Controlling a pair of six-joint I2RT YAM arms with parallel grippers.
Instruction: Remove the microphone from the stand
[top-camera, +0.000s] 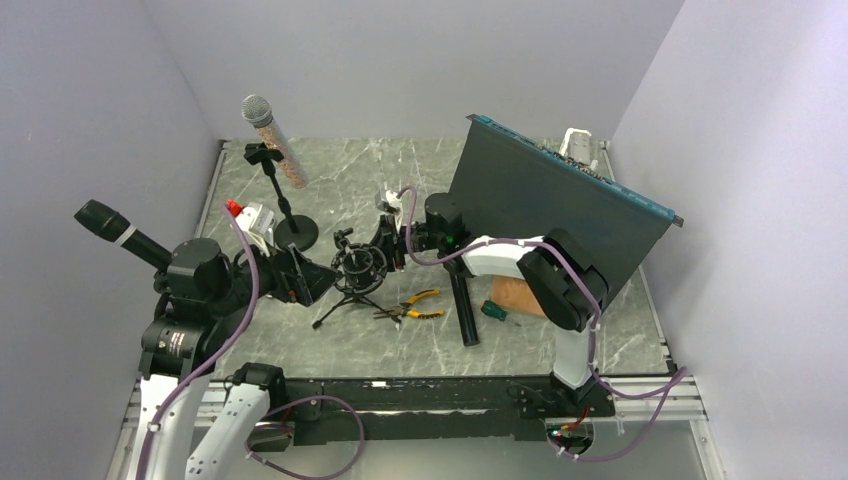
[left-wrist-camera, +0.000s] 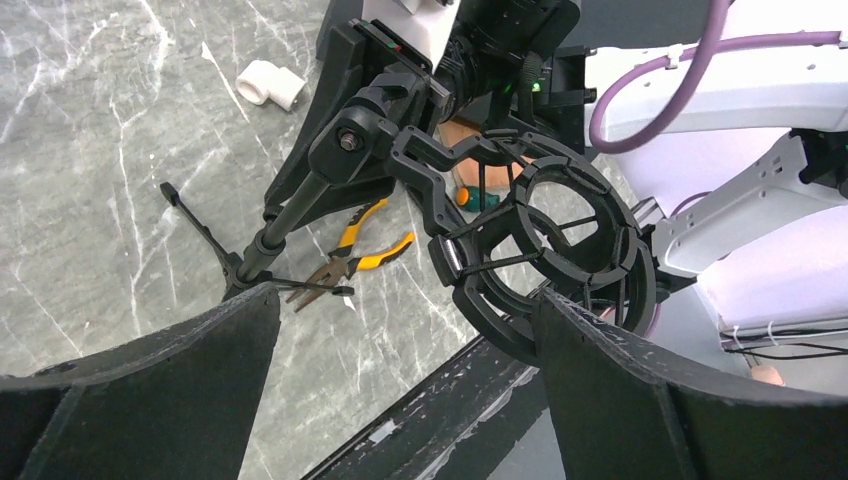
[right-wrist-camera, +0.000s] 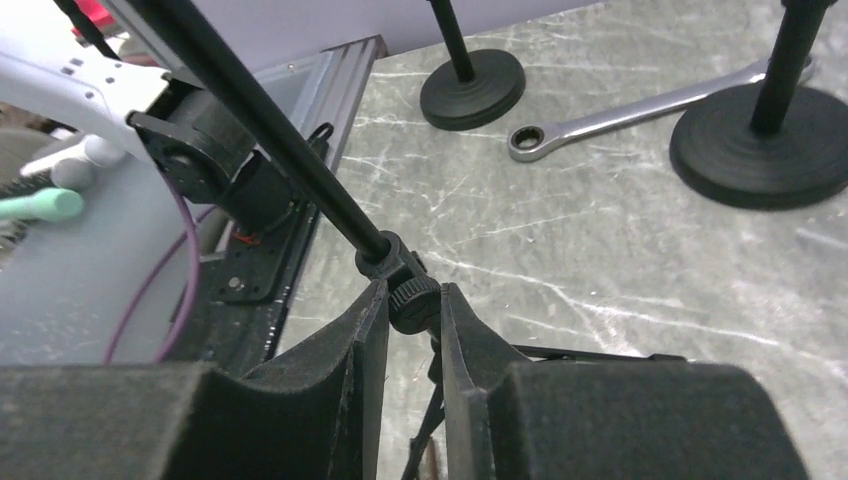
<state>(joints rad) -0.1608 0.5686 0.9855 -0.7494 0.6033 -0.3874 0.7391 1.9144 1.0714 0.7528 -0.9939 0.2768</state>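
Top external shows grey marble tabletop, pale walls; left pincer open, right pincer clamps stand.

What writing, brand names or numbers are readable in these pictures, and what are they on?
None can be read in any view.
Pale marks on the left arm's motor housing: too small and blurred.
No markings visible on the pliers, shock-mount stand or wrench.

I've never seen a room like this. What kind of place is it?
Probably a robot test lab: two white-and-black robot arms bolted at a grey marble-patterned table, plain pale walls boxing it in, a black tripod microphone stand as prop.
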